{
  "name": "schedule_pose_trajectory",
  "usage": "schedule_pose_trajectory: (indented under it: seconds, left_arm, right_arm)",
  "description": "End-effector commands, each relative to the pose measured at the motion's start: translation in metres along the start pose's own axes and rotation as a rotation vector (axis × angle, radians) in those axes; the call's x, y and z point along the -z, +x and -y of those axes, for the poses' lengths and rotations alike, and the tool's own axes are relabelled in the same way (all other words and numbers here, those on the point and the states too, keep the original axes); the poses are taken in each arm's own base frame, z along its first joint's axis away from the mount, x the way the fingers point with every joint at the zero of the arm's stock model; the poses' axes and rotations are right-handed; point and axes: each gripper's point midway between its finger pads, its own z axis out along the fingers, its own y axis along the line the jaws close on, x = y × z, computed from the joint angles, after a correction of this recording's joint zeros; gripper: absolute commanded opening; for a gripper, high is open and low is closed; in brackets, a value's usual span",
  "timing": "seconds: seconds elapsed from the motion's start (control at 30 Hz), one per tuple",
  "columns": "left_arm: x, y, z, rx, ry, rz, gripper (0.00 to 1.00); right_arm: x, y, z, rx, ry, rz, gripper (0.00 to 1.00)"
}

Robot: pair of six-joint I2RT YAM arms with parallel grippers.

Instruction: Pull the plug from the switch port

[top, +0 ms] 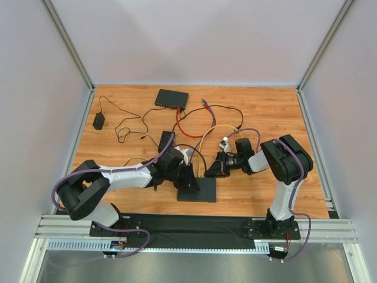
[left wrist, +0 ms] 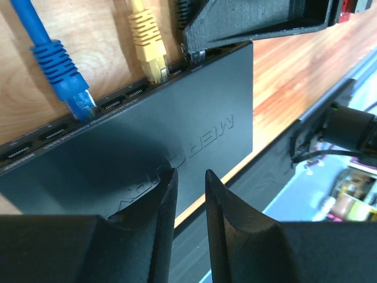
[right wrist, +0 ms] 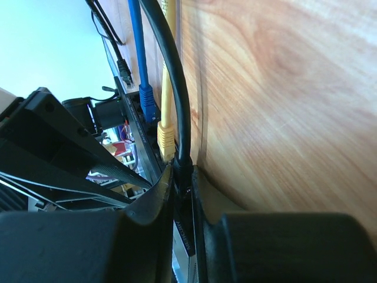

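Observation:
The black switch (top: 199, 190) lies near the table's front; its lid (left wrist: 194, 112) fills the left wrist view. Blue (left wrist: 75, 97) and yellow (left wrist: 154, 62) plugs sit in its ports. My right gripper (top: 215, 168) is at the switch's back right corner and is shut on a black plug (right wrist: 184, 168) at the port row, next to the yellow plug (right wrist: 165, 138) and blue plug (right wrist: 146, 100). Its black cable (right wrist: 171, 71) runs away over the wood. My left gripper (left wrist: 190, 177) rests on the switch's lid, jaws a narrow gap apart and empty; it also shows in the top view (top: 187, 175).
A second black switch (top: 171, 98) stands at the back with red, yellow, blue and black cables (top: 203, 127) looping over the wooden table. A black power adapter (top: 99, 121) lies at the far left. A black mat (top: 194, 227) runs along the front edge.

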Motion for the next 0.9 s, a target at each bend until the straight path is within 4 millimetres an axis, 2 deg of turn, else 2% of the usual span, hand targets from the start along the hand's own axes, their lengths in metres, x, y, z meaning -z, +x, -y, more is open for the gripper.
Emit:
schedule_pose_trajectory:
  seconds: [0.0, 0.07, 0.1, 0.2, 0.27, 0.37, 0.57, 0.6, 0.67, 0.7, 0.77, 0.8, 0.87]
  left_arm:
    - [0.004, 0.0, -0.016, -0.051, -0.143, -0.01, 0.33]
    - [0.002, 0.003, -0.023, -0.05, -0.166, -0.021, 0.33]
    - [0.001, 0.005, -0.025, -0.045, -0.17, -0.025, 0.33]
    - [-0.005, 0.012, -0.03, -0.038, -0.181, -0.056, 0.33]
    - [-0.009, 0.017, -0.035, -0.04, -0.201, -0.077, 0.33]
    - [-0.013, 0.021, -0.039, -0.054, -0.232, -0.101, 0.33]
    - [-0.015, 0.025, -0.042, -0.063, -0.252, -0.114, 0.33]
    - [-0.014, 0.025, -0.043, -0.062, -0.26, -0.113, 0.33]
    - [-0.015, 0.027, -0.046, -0.06, -0.266, -0.119, 0.33]
    - [-0.015, 0.028, -0.049, -0.056, -0.274, -0.123, 0.33]
    - [-0.017, 0.03, -0.051, -0.052, -0.278, -0.129, 0.33]
    - [-0.017, 0.031, -0.053, -0.049, -0.281, -0.134, 0.33]
    - [-0.02, 0.035, -0.057, -0.042, -0.292, -0.152, 0.33]
  right_arm:
    - [-0.004, -0.01, 0.014, 0.019, 0.05, 0.047, 0.0]
    - [-0.004, -0.012, 0.013, 0.01, 0.051, 0.07, 0.0]
    - [-0.004, -0.02, 0.014, 0.022, 0.059, 0.11, 0.0]
    - [-0.004, -0.031, 0.004, 0.016, 0.014, 0.198, 0.0]
    - [-0.007, -0.032, 0.005, -0.053, -0.01, 0.212, 0.0]
    - [-0.012, -0.032, 0.009, -0.062, -0.015, 0.238, 0.0]
    - [-0.01, -0.031, 0.022, 0.011, 0.116, 0.309, 0.0]
    - [-0.009, -0.028, 0.031, -0.004, 0.178, 0.308, 0.0]
    - [-0.006, -0.036, 0.021, 0.069, 0.202, 0.327, 0.0]
    - [-0.005, -0.033, 0.029, 0.043, 0.258, 0.313, 0.0]
    - [-0.006, -0.041, 0.019, 0.112, 0.287, 0.314, 0.0]
    - [-0.005, -0.038, 0.024, 0.104, 0.327, 0.306, 0.0]
    - [-0.007, -0.035, 0.019, 0.095, 0.322, 0.303, 0.0]
